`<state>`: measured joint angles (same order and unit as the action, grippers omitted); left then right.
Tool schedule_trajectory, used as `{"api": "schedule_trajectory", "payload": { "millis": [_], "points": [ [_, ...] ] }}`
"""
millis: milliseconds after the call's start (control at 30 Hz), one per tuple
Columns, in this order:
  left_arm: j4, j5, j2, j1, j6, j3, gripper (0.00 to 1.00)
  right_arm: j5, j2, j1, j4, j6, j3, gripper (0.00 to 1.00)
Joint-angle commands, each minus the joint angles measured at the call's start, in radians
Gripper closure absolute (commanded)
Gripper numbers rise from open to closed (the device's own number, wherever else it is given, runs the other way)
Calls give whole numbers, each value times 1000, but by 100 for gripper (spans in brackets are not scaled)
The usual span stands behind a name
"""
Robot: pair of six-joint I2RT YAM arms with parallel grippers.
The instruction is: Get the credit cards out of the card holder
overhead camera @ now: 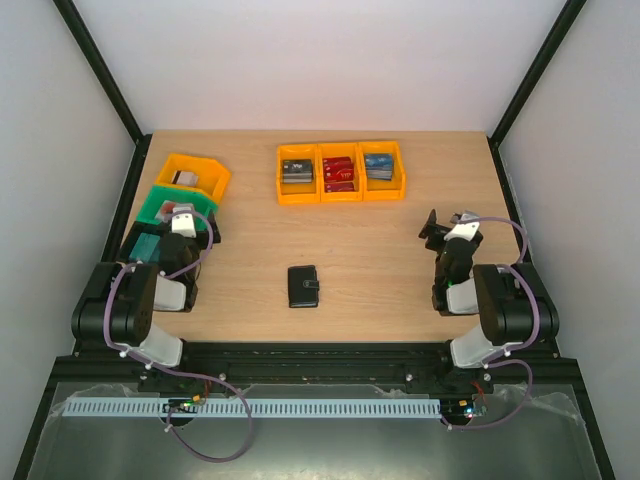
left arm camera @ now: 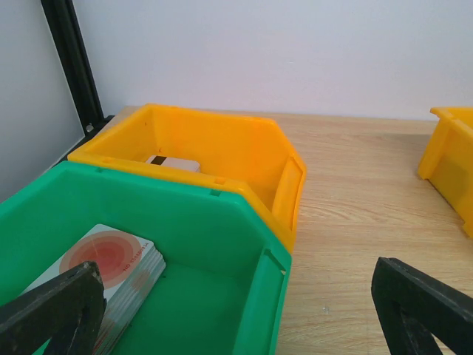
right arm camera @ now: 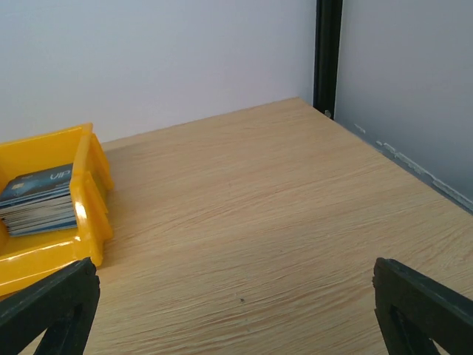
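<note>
- Black and folded shut, the card holder [overhead camera: 303, 286] lies flat on the wooden table [overhead camera: 380, 270], toward the near edge and roughly midway between your two arms. Its snap tab sits on its right edge, and its inside is hidden.
- Your left gripper [left arm camera: 235, 303] hangs over a green bin [left arm camera: 148, 185] at the table's left side. The card holder is well apart from it, off to its right. The fingers [left arm camera: 52, 310] stand wide apart, holding nothing.
- Your right gripper [right arm camera: 235, 296] hovers over bare wood on the right. The card holder is well apart from it, to its left. The fingers [right arm camera: 425, 307] are spread and empty.
- Three orange bins [overhead camera: 340, 196] stand in a row at the far side. Each holds a stack of cards [overhead camera: 339, 173]: grey, red, blue, from left to right.
</note>
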<state>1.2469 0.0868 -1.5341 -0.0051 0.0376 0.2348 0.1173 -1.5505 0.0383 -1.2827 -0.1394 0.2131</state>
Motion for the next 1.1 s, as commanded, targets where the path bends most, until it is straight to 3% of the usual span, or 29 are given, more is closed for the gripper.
{"api": "schedule_trajectory", "payload": {
  "millis": [0,167,300,433,500,667,800,933,1067],
  "points": [
    [16,-7,-3,5,12,17,0,62,96,-5,91,-21,33,1],
    [16,-7,-3,5,12,17,1,48,307,-5,449,-140,172,1],
    [-50,-65,33,9,-4,42,1,-260,397,-5,640,-241,281,1],
    [-366,-178,201,42,-7,169,0,-564,445,0,777,-358,356,2],
    [-562,-274,293,58,-20,253,1,-637,448,39,845,-422,387,8],
    [-1413,-574,364,49,-83,615,1,-593,437,322,1044,-447,446,9],
    [-1772,-771,354,14,-40,694,0,-546,351,508,1174,-486,492,12],
    [-1828,-769,291,-112,74,702,1,-539,182,625,1268,-490,557,19],
    [-1675,-843,212,-238,258,619,2,-592,57,632,1315,-491,606,29]
  ]
}}
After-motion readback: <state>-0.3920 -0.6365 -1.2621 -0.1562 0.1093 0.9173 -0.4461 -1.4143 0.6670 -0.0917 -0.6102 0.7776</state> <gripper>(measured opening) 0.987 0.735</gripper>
